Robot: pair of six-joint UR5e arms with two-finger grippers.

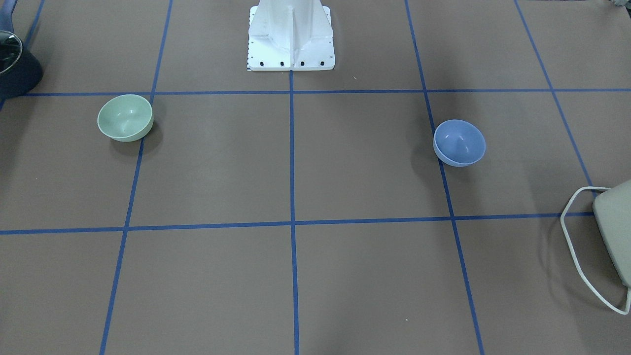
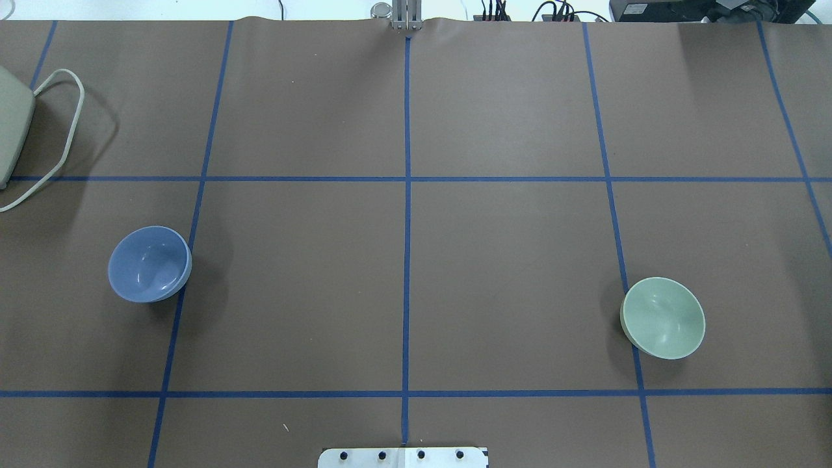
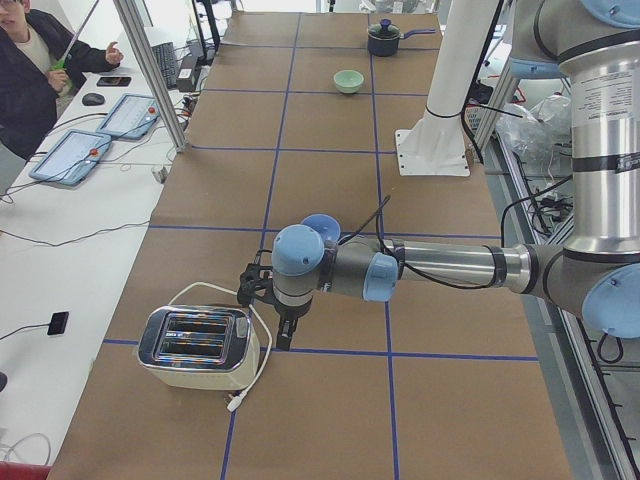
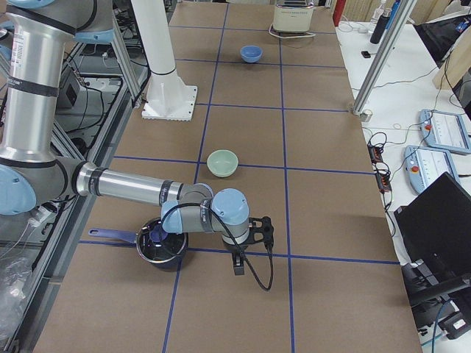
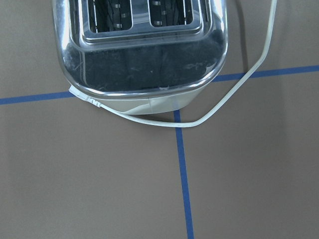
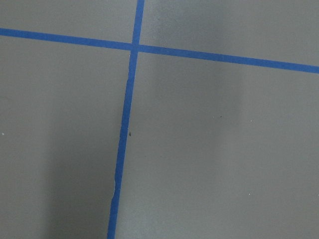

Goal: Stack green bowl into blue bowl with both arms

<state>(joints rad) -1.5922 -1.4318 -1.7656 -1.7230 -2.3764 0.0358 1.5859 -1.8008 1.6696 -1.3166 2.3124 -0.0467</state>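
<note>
The green bowl stands upright and empty on the brown table; it also shows in the overhead view. The blue bowl stands upright and empty far across from it, also in the overhead view. My left gripper shows only in the exterior left view, pointing down beside a toaster, away from the blue bowl. My right gripper shows only in the exterior right view, pointing down near a pot, away from the green bowl. I cannot tell whether either is open or shut.
A chrome toaster with a white cord sits at the table's left end. A dark pot sits at the right end under my right arm. The white pedestal stands between the arms. Blue tape lines grid the table.
</note>
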